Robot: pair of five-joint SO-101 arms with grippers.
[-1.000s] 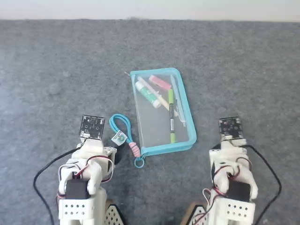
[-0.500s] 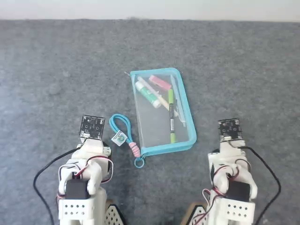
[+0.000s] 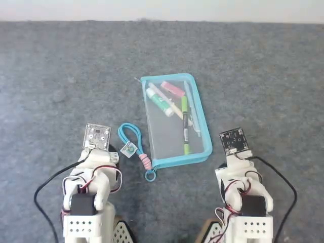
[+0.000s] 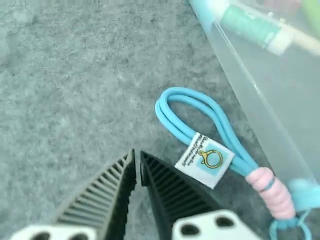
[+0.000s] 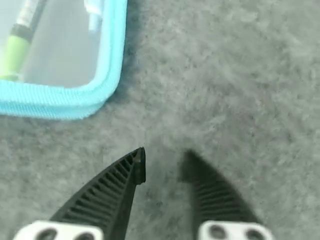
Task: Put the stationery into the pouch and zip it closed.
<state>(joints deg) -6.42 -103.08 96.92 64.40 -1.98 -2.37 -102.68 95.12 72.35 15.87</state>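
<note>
We are finding the clear, turquoise-edged zip pouch point(image 3: 164, 143) lying mid-table, long axis near-to-far, stationery point(image 3: 185, 126) inside. Its pink beaded zip pull point(image 3: 145, 161) is sitting at the pouch's near-left corner, nearer the left gripper point(image 4: 137, 156), which is pinched closed and empty. The right gripper point(image 5: 162, 165) is slightly parted and empty.

White printed arms point(image 3: 96, 185), black servos point(image 3: 82, 206), red wires point(image 3: 231, 191), black cables point(image 3: 38, 195); ribbed black fingers point(image 4: 172, 189), white bases point(image 4: 212, 226).

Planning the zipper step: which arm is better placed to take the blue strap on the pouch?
Left, probably. The left gripper sits right beside the blue strap, though its fingers are together and must open first. The right gripper is over bare carpet past the other corner of the pouch.
</note>
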